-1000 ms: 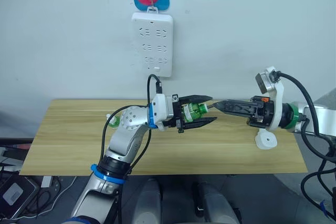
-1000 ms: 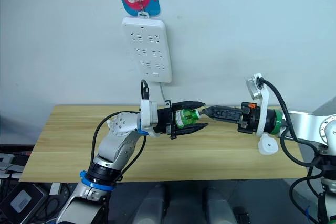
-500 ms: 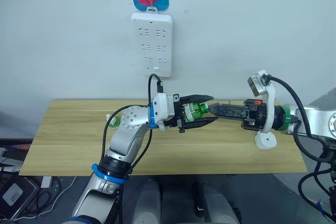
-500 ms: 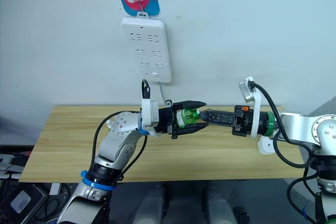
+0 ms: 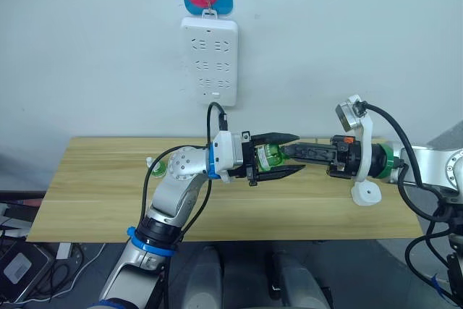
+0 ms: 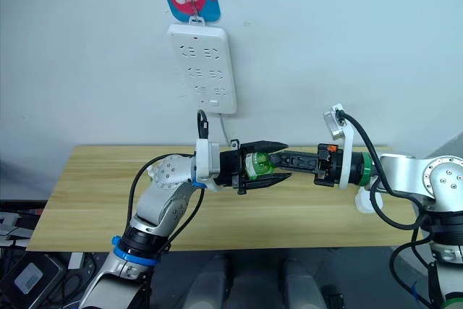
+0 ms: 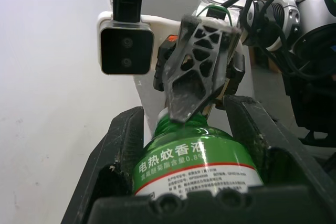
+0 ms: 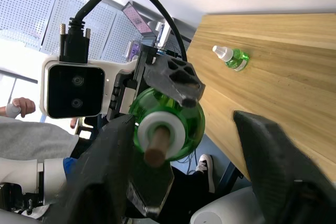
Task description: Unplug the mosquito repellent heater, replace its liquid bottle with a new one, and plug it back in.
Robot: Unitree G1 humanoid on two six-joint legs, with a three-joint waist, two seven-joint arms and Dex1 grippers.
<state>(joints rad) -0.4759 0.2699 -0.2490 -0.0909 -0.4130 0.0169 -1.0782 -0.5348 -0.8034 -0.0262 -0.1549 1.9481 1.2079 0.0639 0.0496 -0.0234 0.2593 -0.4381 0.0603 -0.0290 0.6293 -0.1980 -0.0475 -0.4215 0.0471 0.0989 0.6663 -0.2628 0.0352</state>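
My left gripper (image 5: 294, 153) is clamped on the body of the green liquid bottle (image 5: 269, 156), holding it above the table (image 5: 94, 186) with its neck pointing across at my right gripper (image 8: 185, 121). That one is spread wide. One finger stands on either side of the bottle's white collar and brown wick (image 8: 156, 149), and it has hold of nothing. The wick sits much nearer one finger than the other, and that's my worry: if I close from here, I reckon that finger lands first and shoves the neck sideways, or pinches the wick instead of the collar. The wick looks like it could bend or snap. If my left grip is looser than it looks, a sideways push could also twist the bottle round in those fingers. The mosquito repellent heater (image 5: 365, 193) lies unplugged on the table, just under my right wrist, so a dipped elbow could knock it off the near edge. A second small green bottle with a white cap (image 8: 230, 57) stands on the table behind my left arm, and the wall power strip (image 5: 209, 59) hangs above.
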